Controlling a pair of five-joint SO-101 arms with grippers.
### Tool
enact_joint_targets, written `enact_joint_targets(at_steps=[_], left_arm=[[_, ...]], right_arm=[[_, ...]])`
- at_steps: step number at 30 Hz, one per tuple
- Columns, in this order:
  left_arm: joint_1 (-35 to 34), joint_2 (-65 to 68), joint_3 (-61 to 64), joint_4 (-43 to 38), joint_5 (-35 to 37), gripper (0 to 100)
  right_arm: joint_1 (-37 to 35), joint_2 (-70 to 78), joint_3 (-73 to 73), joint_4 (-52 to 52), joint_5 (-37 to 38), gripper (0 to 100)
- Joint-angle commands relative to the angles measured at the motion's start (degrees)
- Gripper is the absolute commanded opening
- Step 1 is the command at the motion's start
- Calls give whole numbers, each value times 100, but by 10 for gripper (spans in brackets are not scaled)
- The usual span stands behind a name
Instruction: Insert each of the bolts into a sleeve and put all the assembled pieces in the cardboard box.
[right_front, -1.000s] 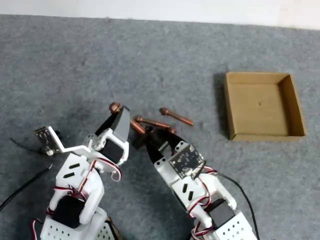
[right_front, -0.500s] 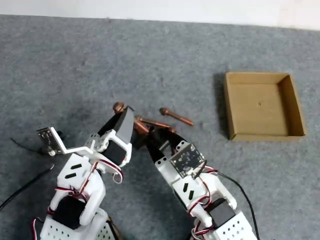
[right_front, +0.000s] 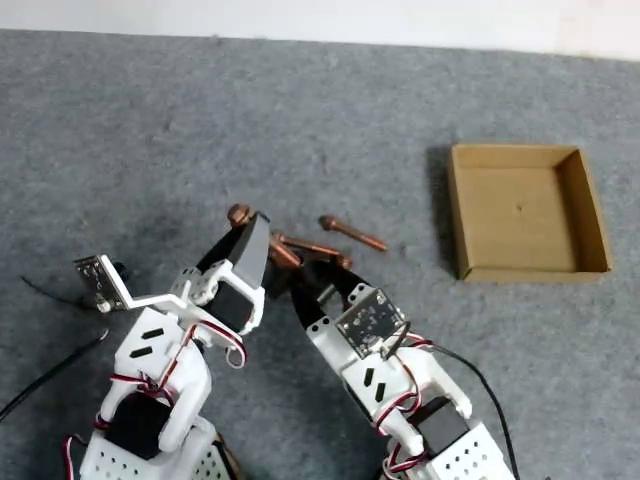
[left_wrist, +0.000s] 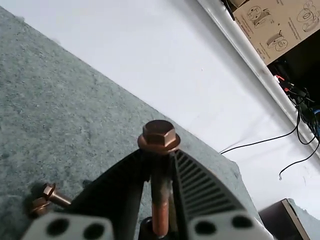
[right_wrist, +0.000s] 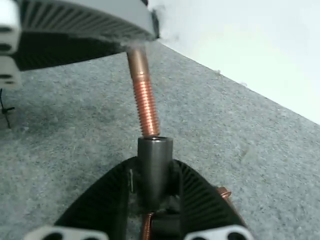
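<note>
Left tool (left_wrist: 159, 159) clamps a bolt (left_wrist: 159, 136), its threaded tip at the mouth of the sleeve (right_wrist: 155, 155) gripped by the right tool (right_wrist: 155, 172), perhaps just inside. Next: a straight, aligned push. The cardboard box (right_front: 590, 215) sits well apart.

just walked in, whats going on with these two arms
The arms are fitting a bolt into a sleeve. The left gripper is shut on a copper bolt, and the right gripper is shut on a dark sleeve. The bolt's threaded tip is right at the sleeve's mouth. Loose bolts lie on the grey carpet nearby, and the cardboard box sits off to one side.
</note>
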Motion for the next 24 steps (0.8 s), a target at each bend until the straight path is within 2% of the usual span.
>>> enact_joint_targets(at_steps=[1, 24], left_arm=[[215, 31, -110, -62, 62, 7], [215, 22, 462, -18, 26, 7]], right_arm=[[-145, -101, 716, 13, 53, 4], [-119, -154, 699, 75, 44, 4]])
